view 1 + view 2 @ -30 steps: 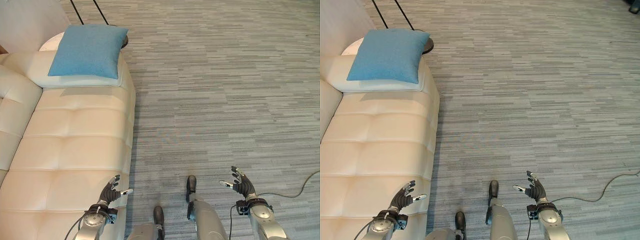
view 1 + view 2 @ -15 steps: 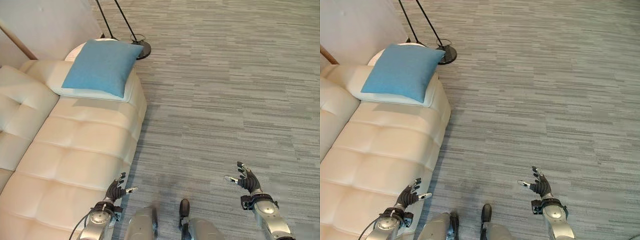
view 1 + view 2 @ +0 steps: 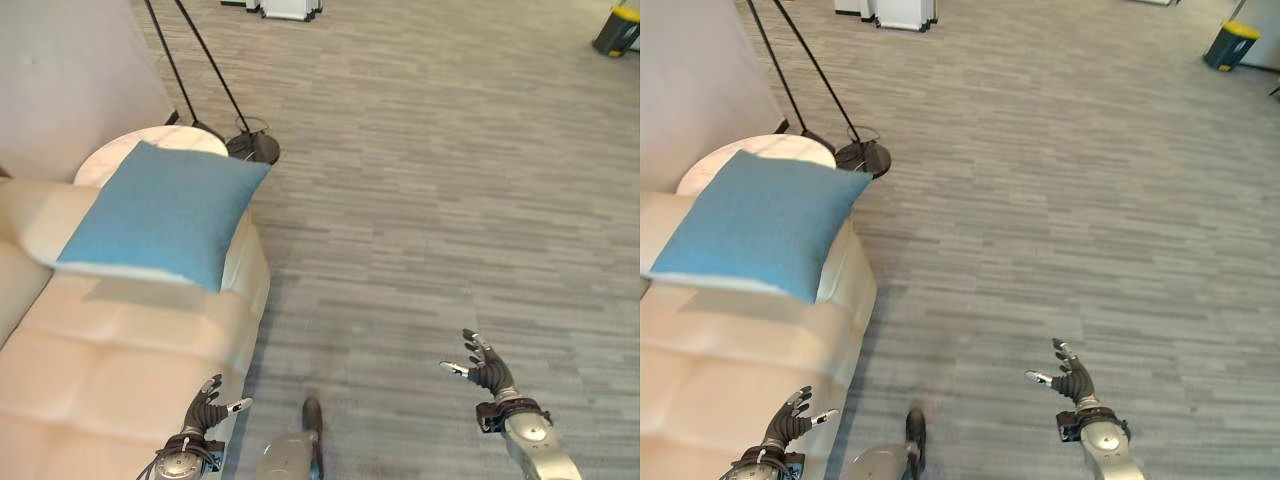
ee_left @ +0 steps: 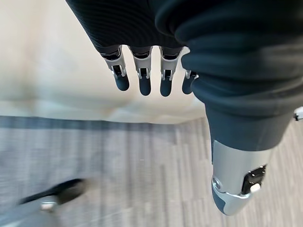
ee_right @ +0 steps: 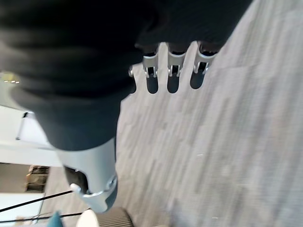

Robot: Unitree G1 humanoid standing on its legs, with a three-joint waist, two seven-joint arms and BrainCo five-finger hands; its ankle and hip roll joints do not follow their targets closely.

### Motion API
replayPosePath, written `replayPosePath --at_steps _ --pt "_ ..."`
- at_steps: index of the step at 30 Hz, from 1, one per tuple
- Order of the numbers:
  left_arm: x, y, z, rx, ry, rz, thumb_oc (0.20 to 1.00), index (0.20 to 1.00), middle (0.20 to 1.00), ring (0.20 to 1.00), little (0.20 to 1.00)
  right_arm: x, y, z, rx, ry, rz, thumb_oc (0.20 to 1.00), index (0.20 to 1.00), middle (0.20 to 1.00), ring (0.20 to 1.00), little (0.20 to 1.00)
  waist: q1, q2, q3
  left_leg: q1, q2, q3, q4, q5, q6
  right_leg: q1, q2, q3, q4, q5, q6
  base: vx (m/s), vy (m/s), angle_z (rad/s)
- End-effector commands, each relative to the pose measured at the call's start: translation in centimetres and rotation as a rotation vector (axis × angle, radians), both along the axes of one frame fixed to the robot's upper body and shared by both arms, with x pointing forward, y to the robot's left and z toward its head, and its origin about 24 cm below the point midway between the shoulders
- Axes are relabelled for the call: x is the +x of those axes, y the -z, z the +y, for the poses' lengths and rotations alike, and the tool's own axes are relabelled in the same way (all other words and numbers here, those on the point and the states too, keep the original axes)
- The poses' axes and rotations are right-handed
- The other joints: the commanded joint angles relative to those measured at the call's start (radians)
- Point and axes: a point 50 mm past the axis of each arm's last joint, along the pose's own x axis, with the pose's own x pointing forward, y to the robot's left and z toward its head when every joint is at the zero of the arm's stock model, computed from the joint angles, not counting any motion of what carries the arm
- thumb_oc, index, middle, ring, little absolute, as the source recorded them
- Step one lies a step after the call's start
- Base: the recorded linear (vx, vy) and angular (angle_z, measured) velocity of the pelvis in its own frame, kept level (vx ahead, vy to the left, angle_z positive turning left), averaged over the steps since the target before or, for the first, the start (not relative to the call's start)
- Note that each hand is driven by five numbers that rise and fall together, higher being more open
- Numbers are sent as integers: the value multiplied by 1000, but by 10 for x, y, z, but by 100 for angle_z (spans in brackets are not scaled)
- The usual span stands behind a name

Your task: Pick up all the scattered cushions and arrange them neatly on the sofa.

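The left hand hangs low at the front edge of the cream sofa, its fingers spread loosely and holding nothing. The right hand is out over the grey carpet floor, well apart from the sofa, its fingers relaxed and empty too. Far ahead of the left hand, a blue cushion lies flat on the sofa's armrest. Just beyond the cushion stands a small round side table, and beside that the dark base of a floor lamp.
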Motion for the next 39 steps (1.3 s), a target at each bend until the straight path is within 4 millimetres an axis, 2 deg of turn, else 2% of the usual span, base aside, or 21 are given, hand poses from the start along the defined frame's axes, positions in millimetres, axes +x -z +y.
replayPosePath --at_steps 1,3,4,5,6,8,9,10,12,14,16,19,20,21,23,25,26,28,31,35,39 --pt "19 -22 11 44 20 -117 1000 1000 1000 1000 1000 24 -25 2 -24 -31 -144 1000 1000 1000 1000 1000 4 51 69 -2 80 -5 -3 7 -82 -13 -1 -48 -198 318 -4 502 222 29" --pt "18 -21 8 37 32 -113 1000 1000 1000 1000 1000 22 -24 -1 -16 -25 -132 1000 1000 1000 1000 1000 -42 68 88 114 64 -38 -27 -43 -92 -102 -14 -135 -342 196 -29 613 116 43" --pt "18 -21 8 37 32 -112 1000 1000 1000 1000 1000 22 -24 -1 -16 -26 -132 1000 1000 1000 1000 1000 -45 69 91 117 64 -41 -27 -44 -92 -97 -14 -138 -343 195 -29 717 -7 51" --pt "18 -20 6 25 27 -115 1000 1000 1000 1000 1000 22 -24 -3 -19 -16 -130 1000 1000 1000 1000 1000 -59 66 99 176 50 -65 -40 -80 -107 -142 -13 -170 -526 188 -28 362 -42 53" --pt "18 -20 6 25 27 -115 1000 1000 1000 1000 1000 22 -24 -3 -19 -16 -130 1000 1000 1000 1000 1000 -61 68 102 179 51 -66 -40 -81 -108 -136 -12 -172 -530 189 -28 573 -75 51" --pt "19 -19 6 26 9 -116 1000 1000 1000 1000 1000 21 -23 -6 -29 -6 -121 1000 1000 1000 1000 1000 -83 60 112 252 29 -109 -60 -124 -121 -186 12 -135 -743 240 -1 569 -100 42" --pt "20 -20 7 32 1 -121 1000 1000 1000 1000 1000 21 -23 -8 -42 -6 -115 1000 1000 1000 1000 1000 -98 59 117 282 20 -138 -57 -150 -131 -222 13 -76 -823 271 21 505 -92 47" --pt "20 -20 7 31 1 -121 1000 1000 1000 1000 1000 21 -23 -8 -42 -6 -114 1000 1000 1000 1000 1000 -98 61 117 283 23 -138 -56 -152 -131 -219 15 -77 -825 271 21 612 -140 65" --pt "16 -16 7 29 -10 -111 1000 1000 1000 1000 1000 14 -19 -12 -61 -11 -92 1000 1000 1000 1000 1000 -107 48 111 332 4 -199 -38 -193 -141 -219 19 7 -809 315 26 463 -146 81" --pt "15 -16 7 29 -11 -110 1000 1000 1000 1000 1000 14 -19 -12 -62 -11 -92 1000 1000 1000 1000 1000 -108 49 112 333 5 -201 -36 -195 -141 -216 19 5 -810 314 26 252 -121 108" --pt "9 -9 2 0 -18 -86 1000 1000 1000 1000 1000 11 -14 -16 -86 -16 -57 1000 1000 1000 1000 1000 -107 62 89 325 38 -229 56 -143 -178 -178 15 -22 -779 331 5 500 -291 106" --pt "8 -6 -4 -52 -47 -88 1000 1000 1000 1000 1000 12 -16 -22 -85 3 -70 1000 1000 1000 1000 1000 -101 61 93 215 86 -184 261 -56 -207 -113 9 -68 -788 291 -34 267 -228 86" --pt "11 -4 -6 -67 -54 -85 1000 1000 1000 1000 1000 11 -15 -28 -97 24 -58 1000 1000 1000 1000 1000 -94 67 98 148 142 -104 300 -59 -200 -61 3 -115 -797 240 -55 214 -194 57" --pt "11 -4 -6 -66 -54 -85 1000 1000 1000 1000 1000 11 -15 -27 -97 24 -59 1000 1000 1000 1000 1000 -96 64 96 145 138 -105 298 -55 -199 -64 0 -116 -798 242 -55 209 -181 63" --pt "13 -1 -9 -79 -55 -74 1000 1000 1000 1000 1000 8 -12 -34 -103 62 -42 1000 1000 1000 1000 1000 -84 67 96 69 149 -17 202 -91 -181 -3 -13 -189 -814 198 -61 188 -118 80" --pt "13 -1 -10 -81 -55 -71 1000 1000 1000 1000 1000 7 -11 -35 -98 76 -40 1000 1000 1000 1000 1000 -85 70 93 47 146 9 157 -83 -181 14 -15 -212 -823 189 -59 198 -56 121" --pt "13 0 -10 -79 -54 -66 1000 1000 1000 1000 1000 5 -9 -35 -95 86 -34 1000 1000 1000 1000 1000 -80 82 88 34 153 38 104 -68 -200 42 -2 -224 -828 162 -54 313 -34 121" --pt "10 2 -8 -76 -62 -54 1000 1000 1000 1000 1000 3 -6 -36 -94 100 -20 1000 1000 1000 1000 1000 -70 96 77 10 159 102 -26 24 -218 86 16 -261 -838 132 -54 349 10 64" --pt "3 5 -6 -78 -77 -32 1000 1000 1000 1000 1000 2 -3 -34 -91 98 -8 1000 1000 1000 1000 1000 -52 94 70 -27 180 188 -77 66 -225 141 18 -310 -812 89 -60 324 75 79" --pt "-16 14 1 -78 -114 34 1000 1000 1000 1000 1000 -3 3 -28 -101 49 30 1000 1000 1000 1000 1000 -27 80 37 12 168 175 -77 71 -199 193 6 -340 -763 57 -49 324 138 33" --pt "-24 17 7 -64 -128 68 1000 1000 1000 1000 1000 -5 8 -19 -85 20 49 1000 1000 1000 1000 1000 -8 40 31 72 107 133 -86 12 -140 171 -70 -331 -584 118 -12 276 188 30"
